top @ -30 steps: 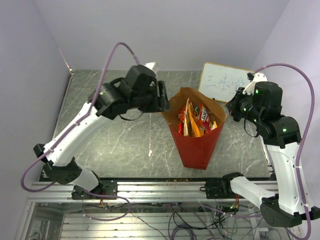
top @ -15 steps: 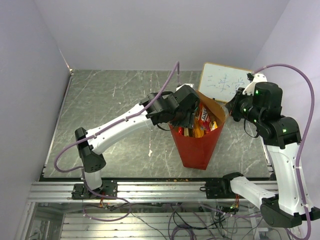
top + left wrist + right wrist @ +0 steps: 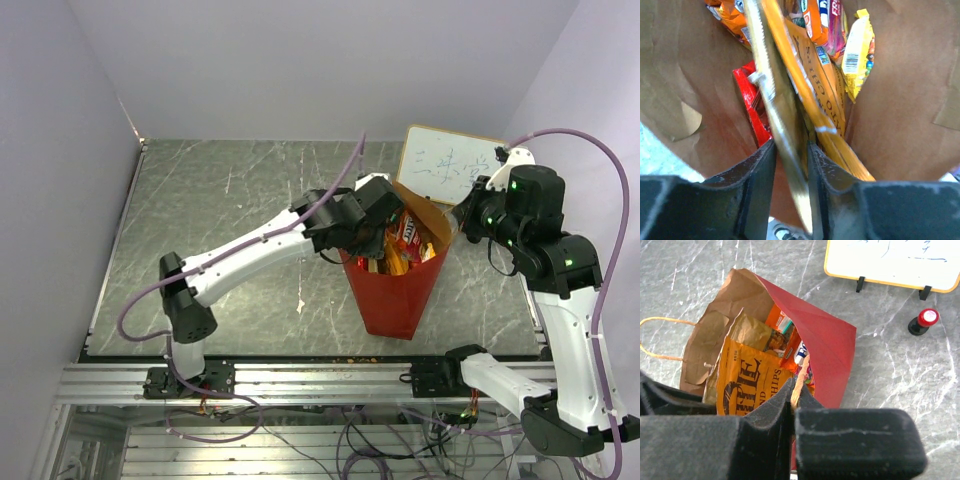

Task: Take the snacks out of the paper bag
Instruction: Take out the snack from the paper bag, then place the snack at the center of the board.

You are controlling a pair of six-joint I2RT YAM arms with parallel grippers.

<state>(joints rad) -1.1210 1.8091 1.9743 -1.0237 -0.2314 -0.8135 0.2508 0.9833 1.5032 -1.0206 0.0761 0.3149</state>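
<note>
Grey marbled tabletop (image 3: 220, 200), lilac walls on three sides.

Left gripper (image 3: 791, 145) reaches down into the mouth of the paper bag (image 3: 400, 295). Its fingers (image 3: 757, 175) stand a little apart, one on each side of the upper edge of the tan flat pack (image 3: 780, 110), which runs up and away from the fingertips. The pack looks to touch the left finger. I cannot tell whether it is actually clamped.
- Left of that pack, past the left finger: small red packet (image 3: 752, 110), against the kraft inner wall.
- Right of it, past the right finger: orange chips pack (image 3: 815, 75), standing on edge.
- Further right and ahead: yellow packet (image 3: 857, 55).

The bag stands upright between the two grippers, with all the snacks inside it.

Right gripper (image 3: 792, 390) has its jaws together, pinching the bag's cord handle at the right rim. Ahead of this gripper, beyond the bag: white writing board (image 3: 890, 260), with a small red-capped object (image 3: 926, 320) just in front of it.
</note>
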